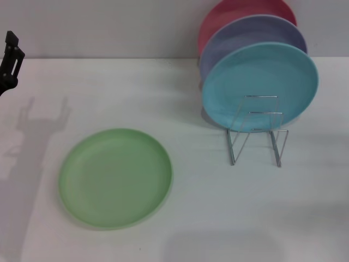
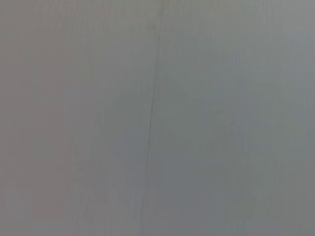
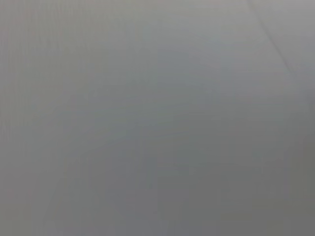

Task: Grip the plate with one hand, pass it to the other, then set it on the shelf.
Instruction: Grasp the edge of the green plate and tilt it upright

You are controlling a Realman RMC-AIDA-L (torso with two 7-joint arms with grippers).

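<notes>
Four plates are visible: one light green plate [image 1: 115, 177] lies flat on the white table [image 1: 218, 218], well apart from the rack, and three stand upright in the silver wire rack [image 1: 256, 131]: a sky-blue plate [image 1: 260, 84] in front, a lavender plate [image 1: 240, 38] behind it, a pink plate [image 1: 234, 13] at the back. One gripper, the left gripper [image 1: 10, 63], shows at the table's far left edge, away from the green plate; whether its jaws are spread I cannot tell.
</notes>
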